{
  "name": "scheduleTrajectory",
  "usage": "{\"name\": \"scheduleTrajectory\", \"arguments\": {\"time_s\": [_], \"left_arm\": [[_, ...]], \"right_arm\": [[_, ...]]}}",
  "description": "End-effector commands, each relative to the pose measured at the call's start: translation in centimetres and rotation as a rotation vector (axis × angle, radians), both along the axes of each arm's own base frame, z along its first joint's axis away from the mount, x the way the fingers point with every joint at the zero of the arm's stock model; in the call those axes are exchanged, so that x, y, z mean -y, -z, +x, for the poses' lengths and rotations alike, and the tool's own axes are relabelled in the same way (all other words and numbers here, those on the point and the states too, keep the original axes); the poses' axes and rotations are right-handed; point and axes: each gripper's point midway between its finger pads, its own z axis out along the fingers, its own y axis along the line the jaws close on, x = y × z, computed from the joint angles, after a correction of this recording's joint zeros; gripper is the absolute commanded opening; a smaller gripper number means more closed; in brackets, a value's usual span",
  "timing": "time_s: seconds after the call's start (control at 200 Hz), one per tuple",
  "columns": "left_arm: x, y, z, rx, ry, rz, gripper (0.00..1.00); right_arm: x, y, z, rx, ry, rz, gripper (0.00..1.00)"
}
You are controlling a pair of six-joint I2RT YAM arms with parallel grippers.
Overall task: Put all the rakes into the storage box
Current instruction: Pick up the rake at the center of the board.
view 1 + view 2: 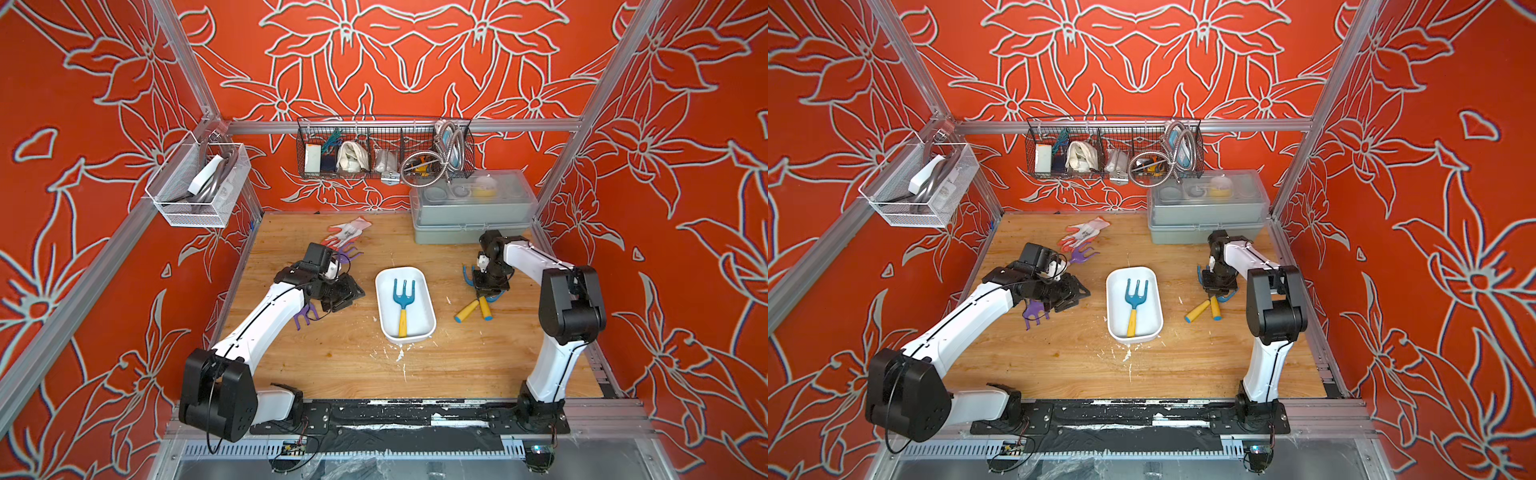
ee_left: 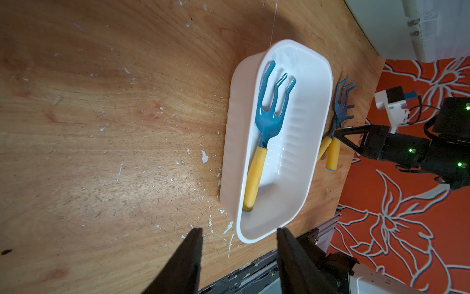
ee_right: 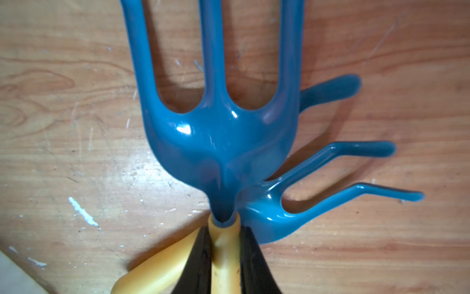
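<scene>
Rake point(image 3: 221, 152), long axis front-to-back, tines toward back wall point(image 1: 395, 62), right jaws clenched on its handle point(image 3: 226, 254), left jaws parted, empty

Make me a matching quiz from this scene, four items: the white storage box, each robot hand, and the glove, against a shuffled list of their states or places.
Column one:
1. storage box
2. left hand
3. right hand
4. glove

Column two:
A. shut on the top rake of a crossed pair
B. open, holding nothing
C. lying toward the back of the table
D. contains a single rake

Pairs: 1-D, 2-B, 3-A, 4-C
</scene>
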Motion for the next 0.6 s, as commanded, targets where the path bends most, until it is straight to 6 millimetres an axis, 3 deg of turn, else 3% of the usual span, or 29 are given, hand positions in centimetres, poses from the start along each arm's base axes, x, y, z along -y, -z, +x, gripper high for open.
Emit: {"name": "scheduleTrajectory", "arguments": {"time_s": [0.0, 0.19, 0.285, 0.415, 0.596], "left_arm": [[-0.1, -0.7, -0.1, 0.016, -0.002, -0.008, 0.5], [-0.1, -1.0, -0.1, 0.021, -0.007, -0.012, 0.5], [-0.3, -1.1, -0.3, 0.023, -0.012, -0.01, 0.5], [-0.5, -1.1, -0.7, 0.023, -0.026, -0.004, 0.5], [-0.9, -0.8, -1.6, 0.013, -0.041, 0.003, 0.5]], "right_arm": [[-0.4, -3.0, 0.2, 0.061, 0.008, 0.01, 0.08], [-1.3, -5.8, 0.1, 0.114, 0.029, 0.072, 0.03], [-2.9, -7.4, -0.2, 0.144, 0.037, 0.131, 0.02], [-6.2, -9.6, -1.1, 0.178, 0.035, 0.216, 0.0], [-12.6, -11.8, -3.0, 0.216, -0.011, 0.312, 0.0]]}}
